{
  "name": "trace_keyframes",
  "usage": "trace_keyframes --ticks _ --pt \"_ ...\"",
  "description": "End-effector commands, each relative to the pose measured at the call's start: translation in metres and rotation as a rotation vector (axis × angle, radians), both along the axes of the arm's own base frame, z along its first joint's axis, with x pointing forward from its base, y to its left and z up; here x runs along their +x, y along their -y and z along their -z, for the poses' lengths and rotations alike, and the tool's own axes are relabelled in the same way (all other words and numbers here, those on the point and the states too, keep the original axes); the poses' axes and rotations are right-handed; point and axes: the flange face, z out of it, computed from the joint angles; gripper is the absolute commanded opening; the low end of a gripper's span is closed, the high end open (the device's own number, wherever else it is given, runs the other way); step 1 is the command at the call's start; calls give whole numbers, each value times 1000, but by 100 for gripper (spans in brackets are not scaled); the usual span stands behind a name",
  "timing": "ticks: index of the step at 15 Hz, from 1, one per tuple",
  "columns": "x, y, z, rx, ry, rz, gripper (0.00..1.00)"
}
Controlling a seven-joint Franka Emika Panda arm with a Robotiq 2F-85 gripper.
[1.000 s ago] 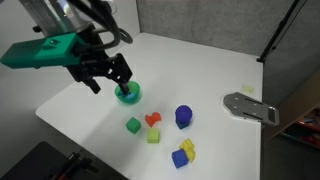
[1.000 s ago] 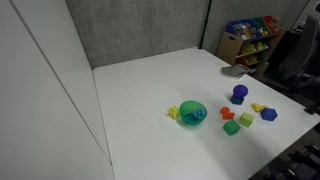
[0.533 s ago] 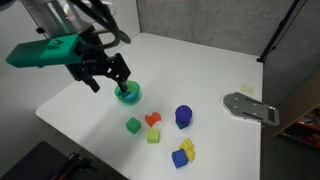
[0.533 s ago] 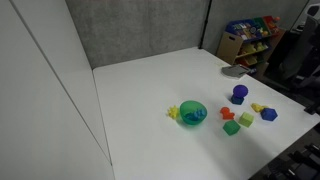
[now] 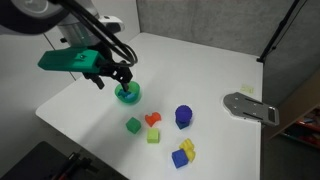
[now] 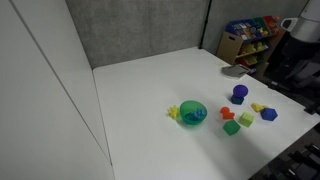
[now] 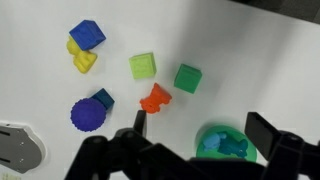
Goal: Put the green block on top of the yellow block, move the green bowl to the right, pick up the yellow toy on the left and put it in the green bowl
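My gripper (image 5: 115, 80) hangs open high above the table, holding nothing. In the wrist view the gripper (image 7: 201, 123) partly hides the teal-green bowl, and a blue toy (image 7: 226, 146) lies inside the bowl. The green block (image 7: 187, 78) and the lime-yellow block (image 7: 143, 66) sit apart on the table, with a red toy (image 7: 155, 98) near them. In an exterior view the yellow toy (image 6: 173, 112) lies against the bowl (image 6: 200, 106), with the green block (image 6: 231, 127) and the yellow block (image 6: 246, 120) further along.
A purple ball (image 7: 88, 114) rests on top of a small dark blue block. A blue block (image 7: 87, 33) and a brighter yellow toy figure (image 7: 80, 56) lie together further off. A grey metal plate (image 5: 250, 107) rests near the table's edge. Shelves with toys (image 6: 245, 40) stand beyond the table.
The arm has swung in, carrying the gripper a little closer to the bowl. The jaws stay open, and nothing on the table has moved.
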Motion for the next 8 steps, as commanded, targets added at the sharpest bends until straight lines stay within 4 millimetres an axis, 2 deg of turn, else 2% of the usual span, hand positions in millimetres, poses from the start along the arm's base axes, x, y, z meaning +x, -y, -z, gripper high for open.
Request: trace_keyframes --ticks 1,8 --pt "22 -6 27 50 1 64 100" --pt "37 -7 101 81 -8 212 100"
